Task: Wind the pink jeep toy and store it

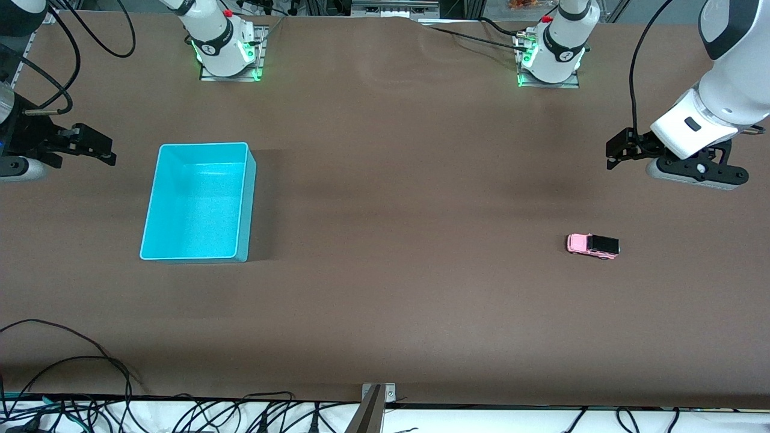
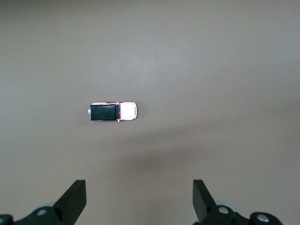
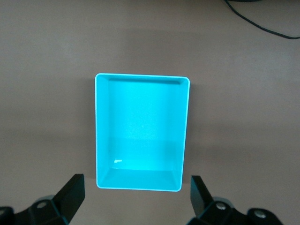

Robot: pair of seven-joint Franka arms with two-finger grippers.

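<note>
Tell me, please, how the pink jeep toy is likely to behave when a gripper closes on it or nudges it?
The pink jeep toy stands on its dark wheels on the bare table, so a nudge along its length would probably roll it away. It looks tiny and rigid, likely light, so it may skid or twist if one finger touches first.

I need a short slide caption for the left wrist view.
Open left gripper above the brown table, with the pink jeep toy lying ahead.

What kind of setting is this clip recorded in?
Most likely a robotics lab bench: two arm bases bolted along a brown-covered table, loose cables along its edge, and staged props only, a small pink jeep toy and an empty turquoise plastic bin.
</note>
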